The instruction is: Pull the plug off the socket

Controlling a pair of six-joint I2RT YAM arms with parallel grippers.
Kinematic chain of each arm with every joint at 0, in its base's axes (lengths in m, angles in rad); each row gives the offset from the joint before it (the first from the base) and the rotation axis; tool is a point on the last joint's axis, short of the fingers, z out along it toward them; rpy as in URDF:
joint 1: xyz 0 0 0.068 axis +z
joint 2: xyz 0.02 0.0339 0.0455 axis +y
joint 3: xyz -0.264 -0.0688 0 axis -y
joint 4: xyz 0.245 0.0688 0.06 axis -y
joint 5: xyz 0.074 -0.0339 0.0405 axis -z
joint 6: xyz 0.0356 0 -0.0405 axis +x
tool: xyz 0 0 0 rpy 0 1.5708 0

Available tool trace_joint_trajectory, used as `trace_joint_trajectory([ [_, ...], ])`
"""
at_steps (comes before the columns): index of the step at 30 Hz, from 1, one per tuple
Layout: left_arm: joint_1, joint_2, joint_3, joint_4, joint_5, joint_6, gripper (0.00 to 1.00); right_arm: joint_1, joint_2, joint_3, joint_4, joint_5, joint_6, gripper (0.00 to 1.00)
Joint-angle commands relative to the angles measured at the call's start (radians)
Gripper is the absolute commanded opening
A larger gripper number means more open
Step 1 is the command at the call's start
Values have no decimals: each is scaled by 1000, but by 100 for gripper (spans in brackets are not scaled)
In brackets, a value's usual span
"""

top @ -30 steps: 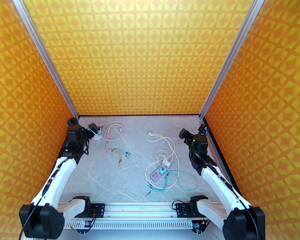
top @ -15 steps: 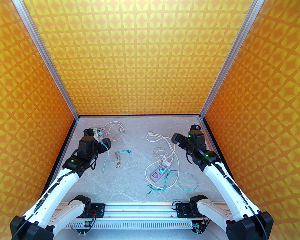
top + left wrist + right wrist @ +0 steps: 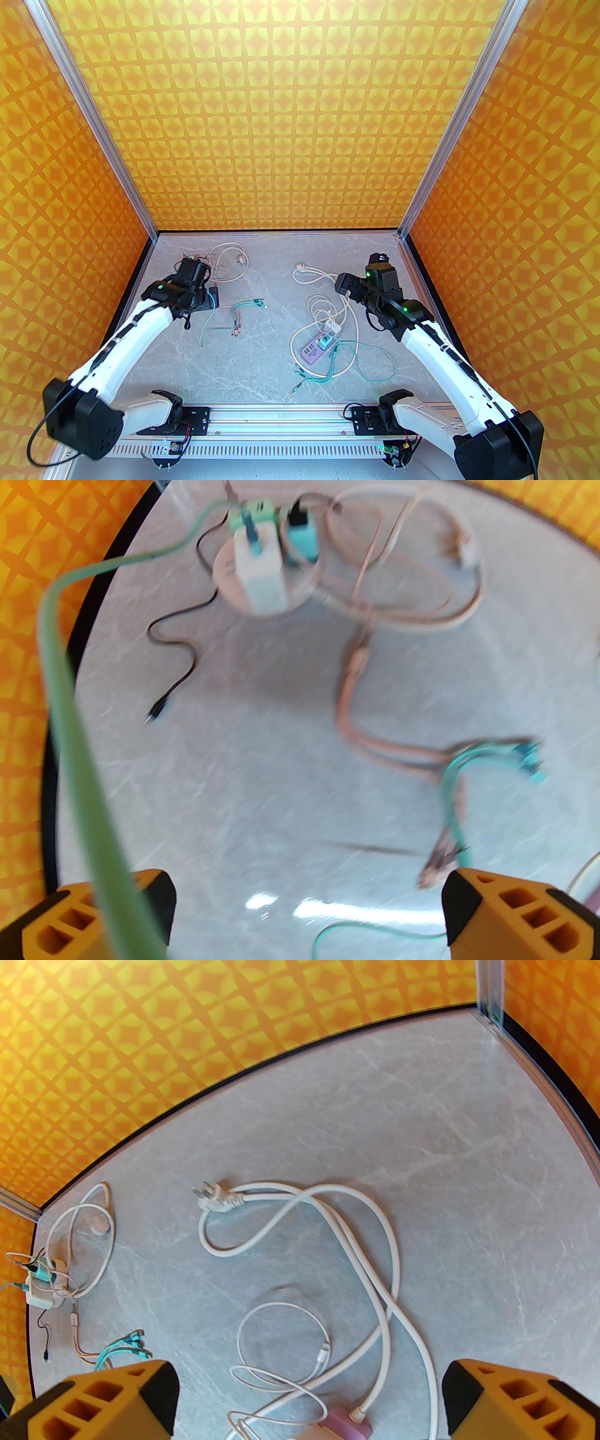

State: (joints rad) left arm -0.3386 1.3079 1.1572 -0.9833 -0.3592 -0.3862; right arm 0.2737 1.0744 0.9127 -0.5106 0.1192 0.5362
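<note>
A purple power strip (image 3: 311, 350) lies right of centre with a green-and-white charger plug (image 3: 326, 339) standing in it. Its pink end (image 3: 349, 1423) shows at the bottom of the right wrist view. My right gripper (image 3: 342, 283) hovers open behind it, fingers (image 3: 117, 1400) wide apart and empty. At the back left, a round socket base (image 3: 300, 595) carries a white adapter (image 3: 260, 581) and a teal plug (image 3: 302, 541). My left gripper (image 3: 211, 297) is open in front of it. A green cable (image 3: 70, 714) from the adapter drapes over its left finger (image 3: 56, 930).
A thick white cord (image 3: 365, 1260) with a loose three-pin plug (image 3: 300, 268) loops behind the strip. Teal multi-head leads (image 3: 309, 375) trail in front of the strip. Pink and teal cable ends (image 3: 243, 314) and a thin black wire (image 3: 178, 663) lie near the left gripper.
The left arm swung from the back-left corner toward the middle and came lower, dragging the green cable with it. The right arm moved left toward the white cord.
</note>
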Motion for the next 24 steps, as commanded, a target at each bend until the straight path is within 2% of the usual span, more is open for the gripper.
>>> trace_joint_trajectory([
  [1,-37,49,85,-81,-126,30,99,14,-18,-34,99,-111,-30,98],
  [4,-51,88,141,-79,-126,8,99,70,-42,-65,209,-214,-30,99],
  [8,-62,135,226,-63,-109,-43,99,205,-21,-63,364,-303,15,98],
  [10,-67,156,258,-54,-102,-68,99,290,12,-69,481,-337,62,92],
  [14,-77,203,305,-36,-88,-88,99,460,114,-86,730,-339,166,68],
  [18,-77,250,350,-40,-83,-93,99,579,222,-61,871,-300,202,58],
  [24,-80,273,372,-30,-81,-94,99,725,414,45,986,-296,244,59],
])
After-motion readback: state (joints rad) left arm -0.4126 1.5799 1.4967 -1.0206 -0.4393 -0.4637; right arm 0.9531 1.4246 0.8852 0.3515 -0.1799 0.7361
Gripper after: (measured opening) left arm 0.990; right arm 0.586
